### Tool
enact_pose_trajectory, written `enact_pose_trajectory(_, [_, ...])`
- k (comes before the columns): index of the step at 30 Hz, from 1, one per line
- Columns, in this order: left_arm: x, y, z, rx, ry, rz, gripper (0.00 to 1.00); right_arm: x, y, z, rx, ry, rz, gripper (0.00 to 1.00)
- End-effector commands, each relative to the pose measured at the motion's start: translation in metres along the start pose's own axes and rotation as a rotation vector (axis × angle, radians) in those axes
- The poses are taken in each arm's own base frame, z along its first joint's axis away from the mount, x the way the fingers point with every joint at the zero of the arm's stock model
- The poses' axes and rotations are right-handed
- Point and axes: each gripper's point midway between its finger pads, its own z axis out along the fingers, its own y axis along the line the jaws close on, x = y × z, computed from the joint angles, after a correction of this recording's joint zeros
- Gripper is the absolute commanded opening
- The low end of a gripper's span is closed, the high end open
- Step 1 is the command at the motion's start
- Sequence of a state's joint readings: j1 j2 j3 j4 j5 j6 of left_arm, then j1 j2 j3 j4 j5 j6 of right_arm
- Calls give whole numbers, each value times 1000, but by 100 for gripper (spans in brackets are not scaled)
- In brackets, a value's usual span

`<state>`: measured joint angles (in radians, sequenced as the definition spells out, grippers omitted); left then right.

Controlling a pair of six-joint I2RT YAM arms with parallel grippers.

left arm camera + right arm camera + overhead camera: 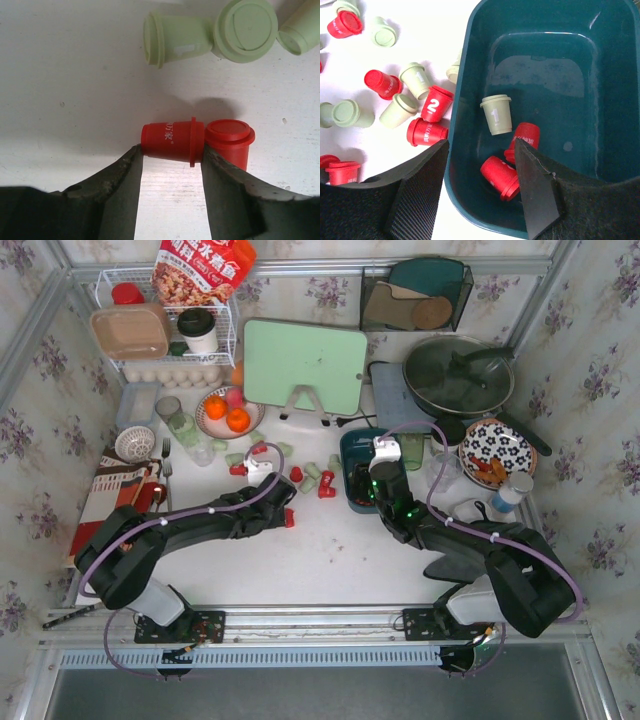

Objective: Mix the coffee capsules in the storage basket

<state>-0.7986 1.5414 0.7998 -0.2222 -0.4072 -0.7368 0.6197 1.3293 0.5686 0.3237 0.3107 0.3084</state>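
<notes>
Here, the left pincer (171,154) is clamped on a red capsule (167,139) that lies on its side on the white bench (60,80). One fingertip presses on the narrow bottom end and the other on the rim end, so only the tips hold it. Just beside the rim end stands a second red capsule (229,136), upright with the lid up; I cannot tell if the two touch. Farther from the fingers lie three pale green capsules (175,39), close together. Two are on their sides and one shows its round lid.

The right pincer (481,145) has its fingers apart and holds nothing. It hangs over one long wall of the storage basket (470,55), near a corner, with one finger outside the wall and the other inside the tub. In the basket lie three capsules: a pale green capsule marked 1 (496,114) and two red pods (499,176), which the inner finger partly hides. Outside that wall more red and green capsules are scattered on the bench, and a red capsule marked 2 (434,104) lies very near the basket.

In the top view the basket sits to the right of the middle of the bench, and the loose capsules lie to its left, around the left pincer. Behind them are a plate with oranges (222,412), a green cutting board (303,365) and a pan with a lid (458,375).
</notes>
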Motion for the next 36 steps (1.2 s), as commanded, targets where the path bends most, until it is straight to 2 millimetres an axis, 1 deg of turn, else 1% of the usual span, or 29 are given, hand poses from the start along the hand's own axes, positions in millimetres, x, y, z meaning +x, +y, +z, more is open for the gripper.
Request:
enact_pose_trajectory(1, [-6, -2, 3, -4, -22, -22, 51, -8, 5, 1, -18, -22, 16, 63])
enact_pose_trajectory(7, [-5, 1, 7, -14, -21, -22, 52, -7, 6, 1, -21, -20, 17, 62])
enact_pose_trajectory(11, [-5, 0, 9, -11, -21, -24, 50, -8, 6, 1, -21, -20, 16, 63])
enact_pose_trajectory(13, [-7, 0, 7, -4, -26, -27, 49, -8, 6, 1, -20, -22, 17, 63])
enact_pose_trajectory(15, [-11, 0, 2, 6, -40, -30, 47, -8, 6, 1, -20, -22, 16, 62])
enact_pose_trajectory(20, [-29, -1, -20, 49, -104, -33, 44, -8, 6, 1, -20, -23, 17, 62])
enact_pose_trajectory(23, [-44, -12, -38, 129, -152, -34, 43, -9, 4, 0, -10, -29, 20, 62])
enact_pose_trajectory(26, [-56, -31, -56, 244, -204, -2, 42, -15, 0, -4, 3, -60, 35, 62])
enact_pose_trajectory(28, [-66, -51, -67, 342, -254, 33, 42, -20, -5, -9, 20, -96, 52, 62])
enact_pose_trajectory(31, [-81, -88, -83, 490, -326, 115, 43, -32, -15, -21, 53, -173, 86, 62])
enact_pose_trajectory(34, [-91, -125, -95, 603, -382, 202, 43, -42, -25, -33, 79, -246, 121, 62])
enact_pose_trajectory(36, [-92, -146, -93, 646, -392, 247, 43, -47, -31, -40, 95, -286, 143, 62])
